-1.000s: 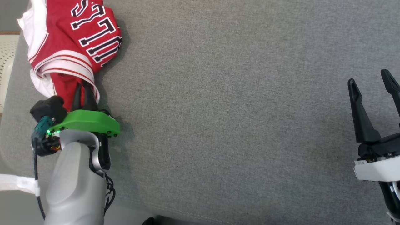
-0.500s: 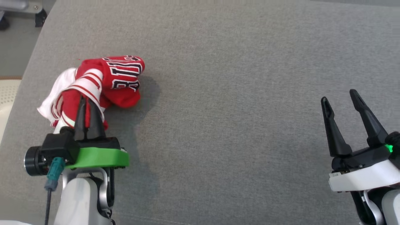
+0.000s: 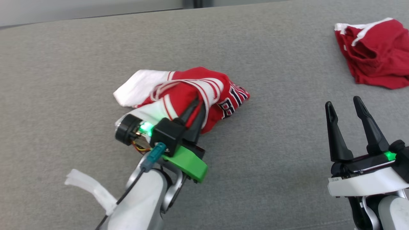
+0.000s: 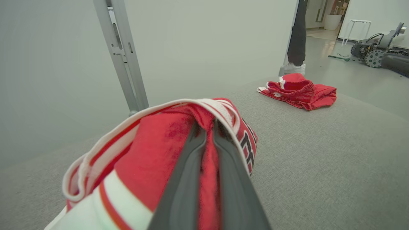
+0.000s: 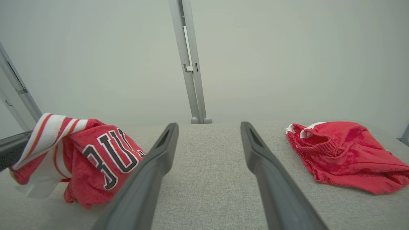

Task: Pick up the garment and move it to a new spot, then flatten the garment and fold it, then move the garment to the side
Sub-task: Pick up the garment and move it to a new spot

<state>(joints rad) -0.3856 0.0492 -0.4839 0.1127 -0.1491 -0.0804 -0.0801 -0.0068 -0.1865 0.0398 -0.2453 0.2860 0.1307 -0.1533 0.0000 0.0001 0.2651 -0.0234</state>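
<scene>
Grey fabric surface (image 3: 255, 159), crumpled red shorts (image 3: 374, 54) far right on it, metal post (image 5: 189, 64) behind, person's white shoe (image 4: 292, 68)

My left gripper (image 3: 198, 101) has two long black fingers. Behind them I see a bright green cover (image 3: 188, 163), a teal plug (image 3: 154, 153) feeding a dark cable (image 3: 131, 184), and a pale grey forearm (image 3: 143, 204). Behind my right gripper (image 3: 342, 101) are a white cover (image 3: 361, 185) and a green light (image 3: 389, 155).

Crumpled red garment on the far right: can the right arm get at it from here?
Probably yes: the right end effector is open and holds nothing, and bare grey surface lies between it and that red garment.
</scene>
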